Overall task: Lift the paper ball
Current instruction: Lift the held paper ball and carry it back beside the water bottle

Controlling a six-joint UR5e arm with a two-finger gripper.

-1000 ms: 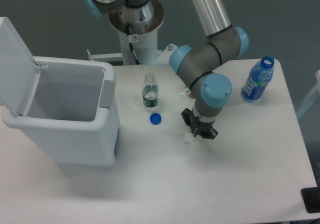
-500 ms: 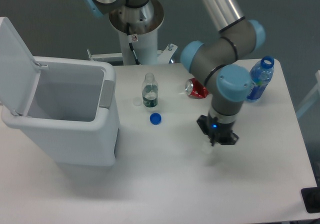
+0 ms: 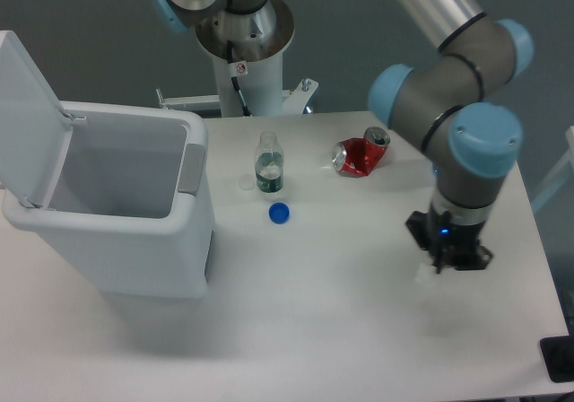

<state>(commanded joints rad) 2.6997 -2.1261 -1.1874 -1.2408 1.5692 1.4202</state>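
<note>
Bright, even light; soft shadows

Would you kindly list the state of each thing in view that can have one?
Bin: upright, lid open.
Small bottle: upright, uncapped.
Blue cap: loose on the table.
Red can: crushed, on its side.
Paper ball: by the end effector's tip; held.
End effector: pointing down; opening unclear.
</note>
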